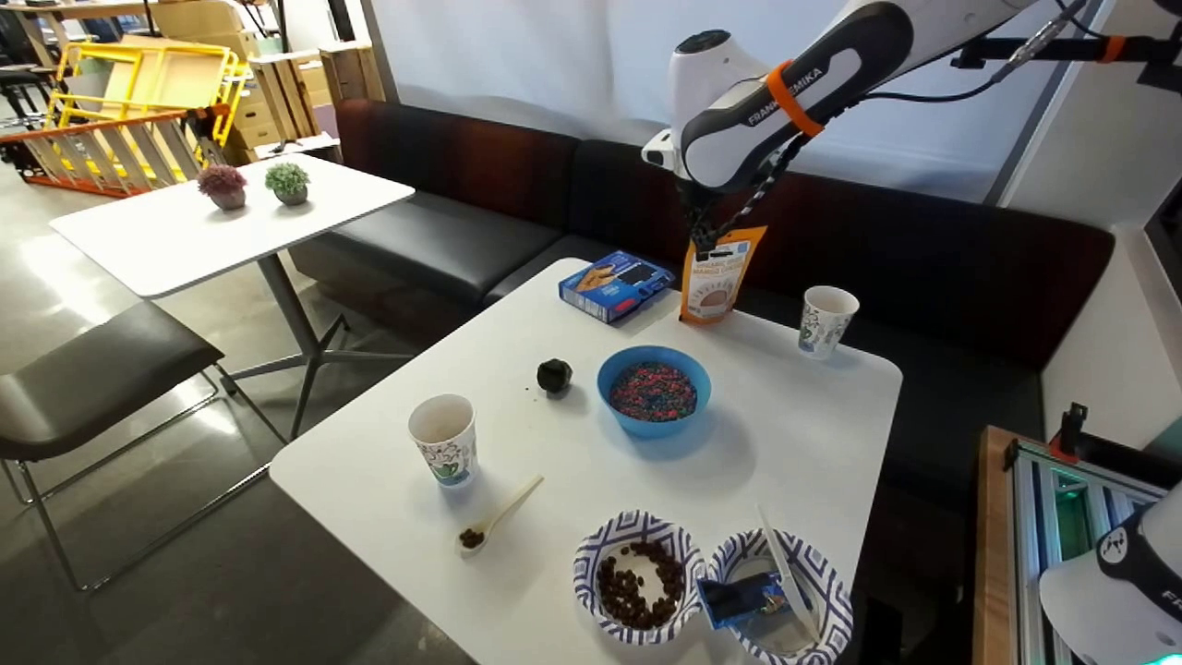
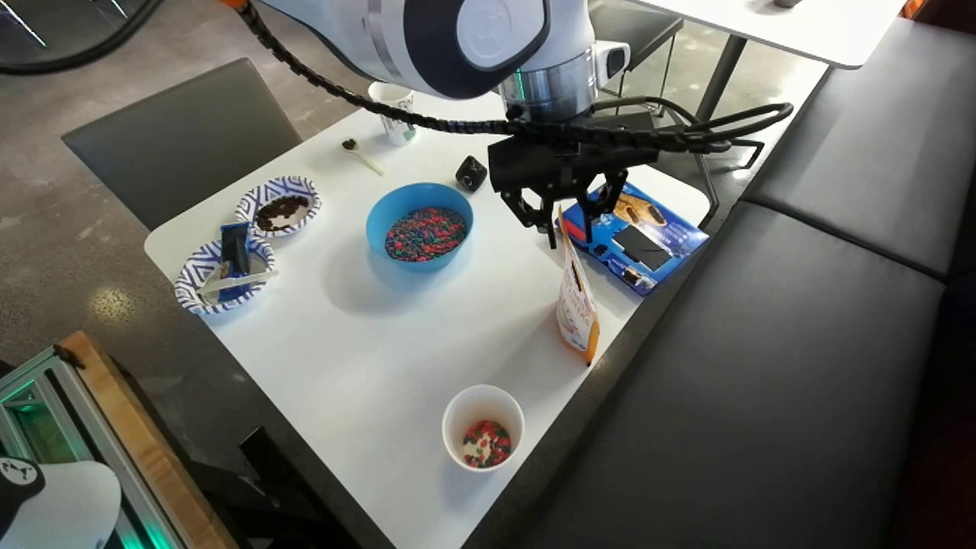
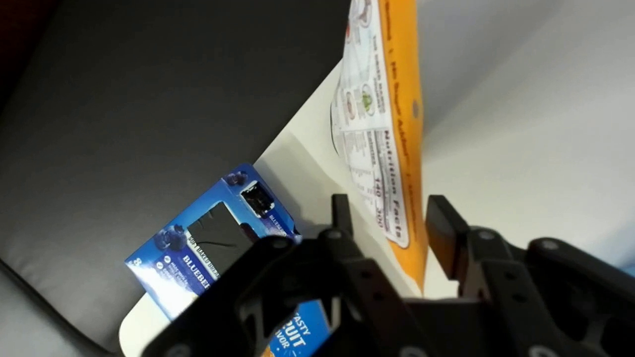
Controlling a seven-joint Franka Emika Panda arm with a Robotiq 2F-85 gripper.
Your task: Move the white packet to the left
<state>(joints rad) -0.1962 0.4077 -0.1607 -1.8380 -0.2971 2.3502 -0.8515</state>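
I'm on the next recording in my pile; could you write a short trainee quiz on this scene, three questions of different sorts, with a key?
1. True or false: the gripper is open, near the top of the orange pouch.

2. Multiple choice: the small pieces in the blue bowl are: A. all white; B. all yellow; C. multicoloured.

3. Fill in: along the edge of the table nearest the dark bench, the orange pouch stands between the blue box and a paper ____.

Key: 1. True. 2. C. 3. Cup.
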